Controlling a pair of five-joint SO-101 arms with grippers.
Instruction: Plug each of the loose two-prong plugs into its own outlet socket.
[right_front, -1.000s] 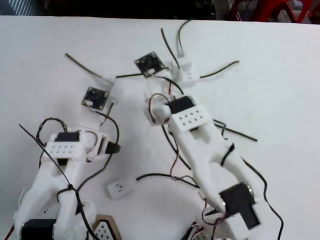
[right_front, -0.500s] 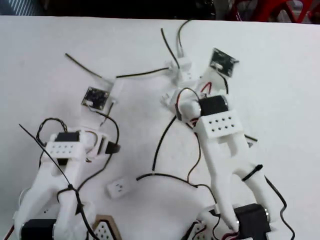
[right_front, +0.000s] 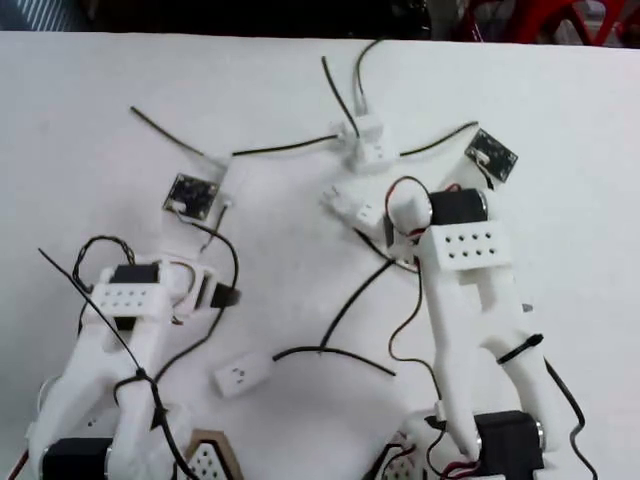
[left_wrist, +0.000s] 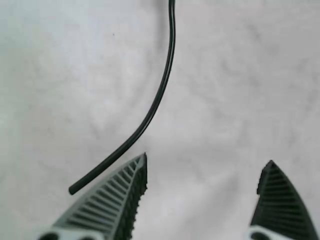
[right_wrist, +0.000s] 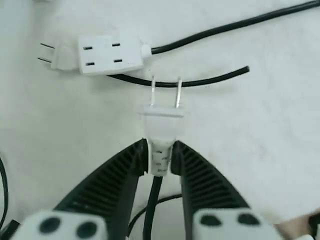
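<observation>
The white plug (right_wrist: 162, 125), at the far middle of the counter (left_wrist: 240, 75), is pinched at its rear by the right tool (right_wrist: 160, 150). Its prongs point at the outlet socket (right_wrist: 107, 53) just beyond, not touching. The left tool (left_wrist: 202, 170) is spread wide.

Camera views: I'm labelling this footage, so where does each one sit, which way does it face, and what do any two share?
High view: fixed above the table, looking down; both arms show, left arm and right arm.
Left wrist view: on the left wrist, facing the table and a black cable; the open left gripper shows.
Right wrist view: on the right wrist, facing an outlet block; the right gripper holds a plug.
Shared: the outlet block lies in the high and right wrist views.
</observation>
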